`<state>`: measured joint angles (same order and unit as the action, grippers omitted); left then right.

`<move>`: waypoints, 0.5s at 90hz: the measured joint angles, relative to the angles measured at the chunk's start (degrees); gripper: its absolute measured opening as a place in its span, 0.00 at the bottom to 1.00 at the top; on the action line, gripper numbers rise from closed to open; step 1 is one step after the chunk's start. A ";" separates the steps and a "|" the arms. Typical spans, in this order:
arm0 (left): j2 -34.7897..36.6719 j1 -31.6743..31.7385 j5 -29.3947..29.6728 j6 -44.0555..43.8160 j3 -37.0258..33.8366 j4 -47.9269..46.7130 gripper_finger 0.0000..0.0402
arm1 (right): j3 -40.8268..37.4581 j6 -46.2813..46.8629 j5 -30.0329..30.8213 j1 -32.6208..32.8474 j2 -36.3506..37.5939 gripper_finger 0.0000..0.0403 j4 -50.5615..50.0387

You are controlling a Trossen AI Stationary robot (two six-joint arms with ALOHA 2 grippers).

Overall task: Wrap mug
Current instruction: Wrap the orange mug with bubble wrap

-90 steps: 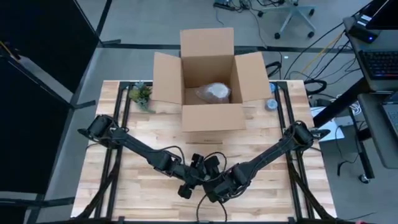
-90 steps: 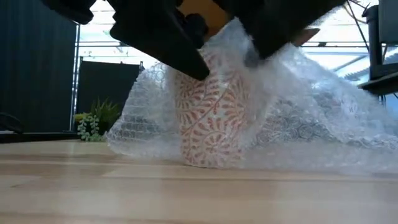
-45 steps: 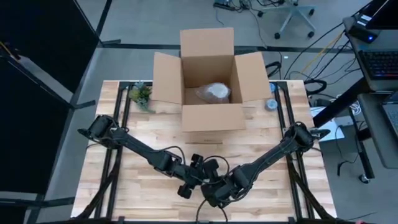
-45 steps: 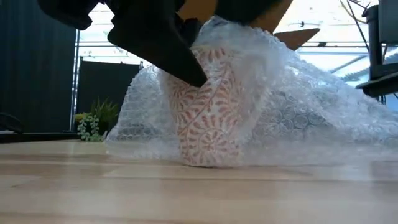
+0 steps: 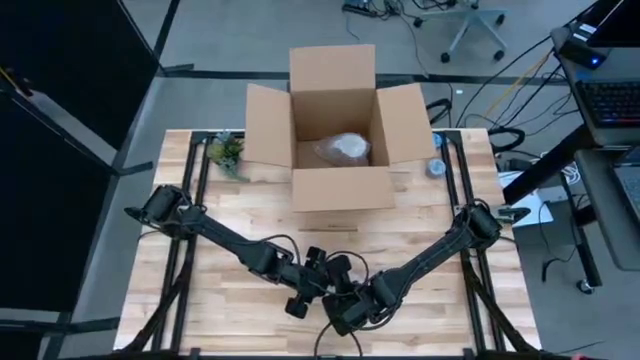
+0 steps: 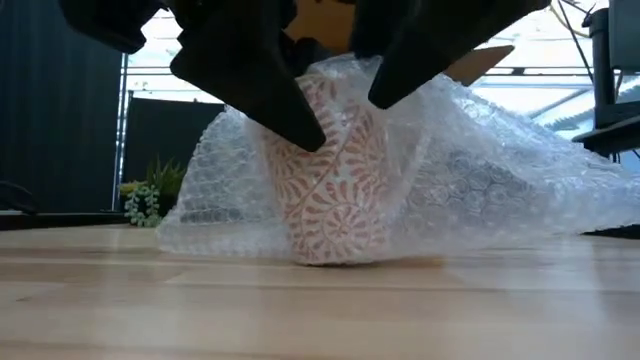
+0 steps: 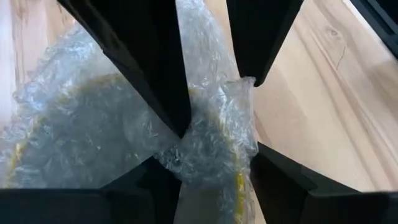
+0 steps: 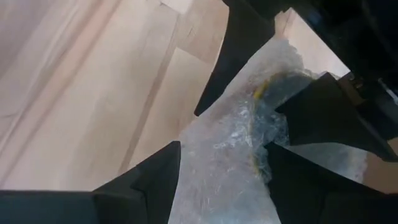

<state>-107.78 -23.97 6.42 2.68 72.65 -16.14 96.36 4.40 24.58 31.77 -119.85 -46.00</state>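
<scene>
1. The mug [image 6: 330, 180], patterned red and white, stands upright on the table [image 6: 320, 310] near its front edge, draped in bubble wrap [image 6: 480, 190] that trails out loose to one side.
2. The likeliest trouble is the mug tipping: both grippers crowd its rim from above, and a sideways tug on the wrap could drag or topple it, since only its own weight holds it down.
3. The wrap could also slip free. The left wrist view shows the wrap at the rim lying between spread fingers, so a hard pull may tear it loose and let the sheet spring open.
4. The two grippers sit so close together that they could knock each other while folding.
5. The left gripper [image 7: 186, 134] reaches down at the mug's top with its fingers open around the bunched wrap at the rim.
6. The right gripper [image 8: 221, 155] comes in from the other side, fingers spread with a band of wrap lying between them; it does not look clamped.
7. Both arms stretch low across the table from their outer corners, meeting at the front middle.
8. Farther back stands an open cardboard box [image 5: 335, 130] with a wrapped bundle [image 5: 343, 148] already inside, and a small plant [image 5: 226, 152] beside it.
</scene>
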 joint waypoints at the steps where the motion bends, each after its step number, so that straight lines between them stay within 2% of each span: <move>1: 0.05 0.00 0.00 0.00 0.09 -0.26 0.40 | 0.00 0.13 0.01 0.00 0.00 0.50 0.01; 27: 1.93 -0.02 0.39 -2.28 1.28 -6.09 0.40 | -0.04 0.78 -0.08 -0.20 -0.05 0.50 0.28; 45: 2.83 -0.07 1.99 -1.74 1.94 -4.08 0.40 | -0.32 0.91 -2.75 -0.35 -0.59 0.50 -0.36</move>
<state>-104.96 -24.03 8.40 0.94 74.59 -20.22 96.03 5.31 21.83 31.42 -120.44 -46.36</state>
